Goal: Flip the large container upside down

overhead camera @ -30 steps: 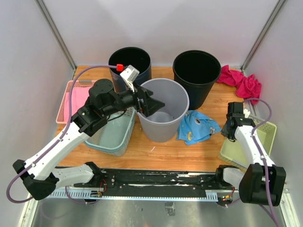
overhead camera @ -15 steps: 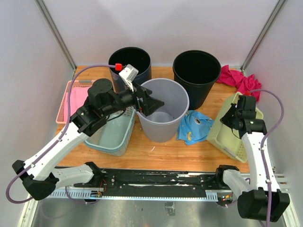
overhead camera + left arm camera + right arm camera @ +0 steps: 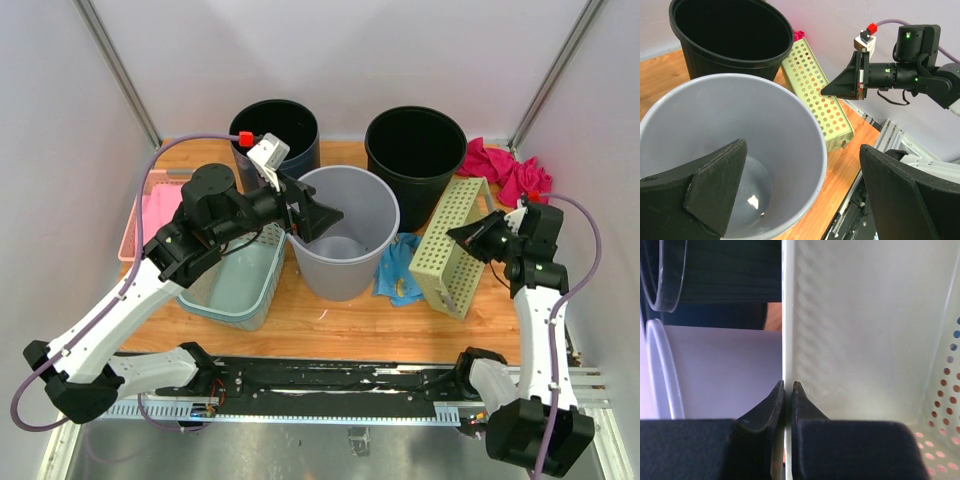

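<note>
The right pincer [image 3: 787, 386] is closed on the wall of the green basket [image 3: 452, 245], which stands on edge. The left pincer [image 3: 318, 218] is wide, above the grey bin [image 3: 345, 275], with nothing between its fingers.

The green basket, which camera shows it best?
Top external: it shows the whole green basket tipped up on edge, its rim pinched by the right arm's fingers. The left wrist view shows its perforated side wall past the grey bin; the right wrist view shows only one wall, close up.
</note>
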`<action>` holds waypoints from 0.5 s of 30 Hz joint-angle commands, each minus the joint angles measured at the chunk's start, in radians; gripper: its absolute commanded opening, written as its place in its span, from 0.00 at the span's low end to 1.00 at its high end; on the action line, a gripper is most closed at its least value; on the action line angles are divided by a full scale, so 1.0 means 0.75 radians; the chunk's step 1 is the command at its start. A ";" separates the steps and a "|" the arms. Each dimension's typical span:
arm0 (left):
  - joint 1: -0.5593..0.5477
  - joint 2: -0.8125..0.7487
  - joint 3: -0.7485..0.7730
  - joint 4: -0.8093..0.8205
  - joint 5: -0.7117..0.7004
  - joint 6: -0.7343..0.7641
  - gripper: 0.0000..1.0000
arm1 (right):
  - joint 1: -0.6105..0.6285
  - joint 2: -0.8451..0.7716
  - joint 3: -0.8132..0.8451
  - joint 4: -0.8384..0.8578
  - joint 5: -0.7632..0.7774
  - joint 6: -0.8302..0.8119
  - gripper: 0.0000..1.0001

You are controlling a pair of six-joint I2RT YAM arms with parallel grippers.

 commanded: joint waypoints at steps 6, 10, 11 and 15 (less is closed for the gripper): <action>-0.012 -0.035 0.013 -0.001 -0.010 0.016 0.99 | -0.201 -0.063 -0.222 0.390 -0.486 0.282 0.00; -0.012 -0.021 0.000 0.003 -0.001 0.014 0.99 | -0.231 -0.077 -0.281 0.472 -0.567 0.312 0.01; -0.012 -0.016 0.000 0.004 0.002 0.012 0.99 | -0.242 -0.075 -0.282 0.462 -0.576 0.301 0.00; -0.012 -0.004 0.003 0.010 0.029 0.004 0.99 | -0.287 -0.065 -0.244 0.211 -0.504 0.109 0.07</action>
